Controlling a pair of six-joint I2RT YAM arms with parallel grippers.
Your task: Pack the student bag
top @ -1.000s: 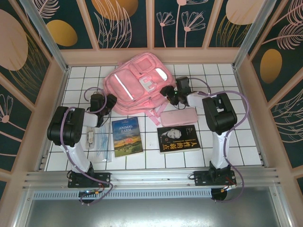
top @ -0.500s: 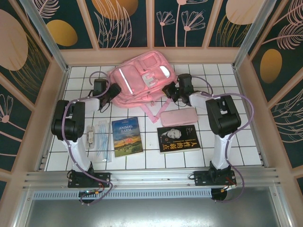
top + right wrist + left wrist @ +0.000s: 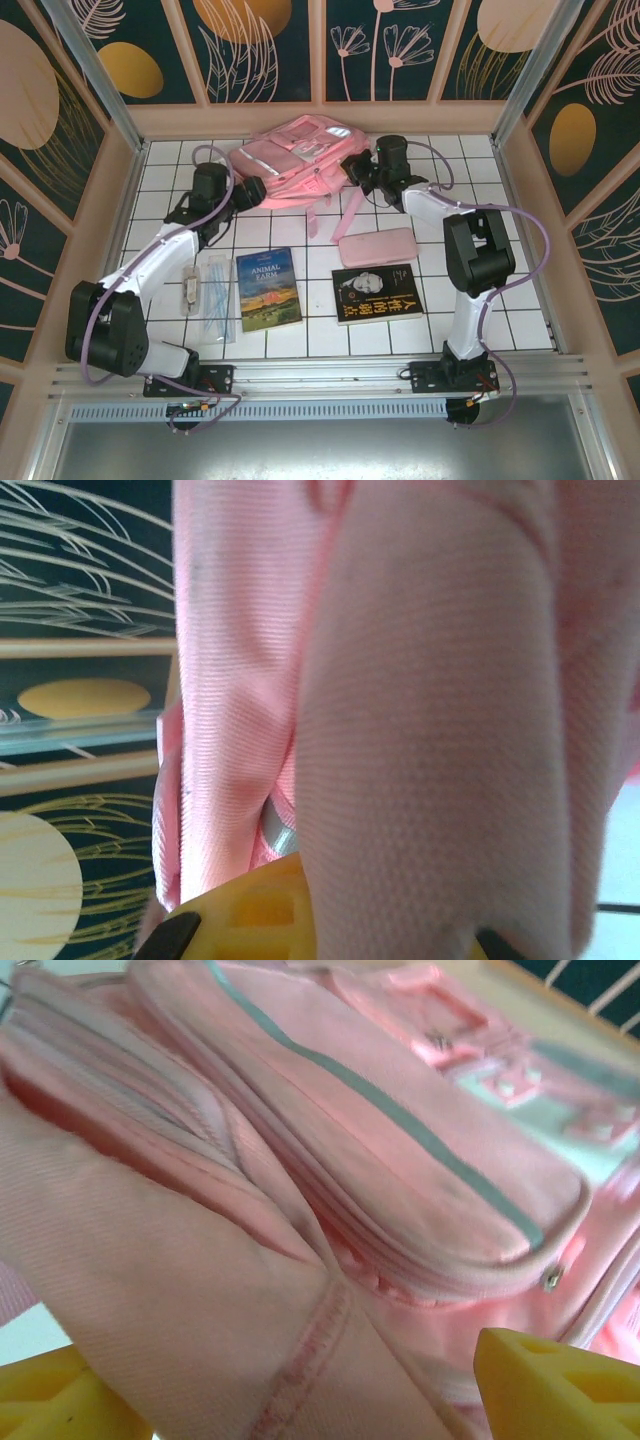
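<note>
Two claws flank the student bag. The right claw is pinched tight on its fabric. The left claw gapes wide and holds nothing, with bag cloth just ahead of it. My call: close the left on that near fold, then lift both evenly so the bag doesn't twist.

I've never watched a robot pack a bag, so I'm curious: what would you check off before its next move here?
1. Right gripper has hold of the student bag: ok, it is shut on the pink fabric.
2. Left gripper ready to grasp: ok, it is open at the bag's left side.
3. Bag's main compartment unzipped: cannot tell.
4. Pencil case, Animal Farm book and black book lying free: ok, they lie flat on the tiles in front of the bag.
5. Clear packet lying free: ok, it is beside the Animal Farm book.
</note>
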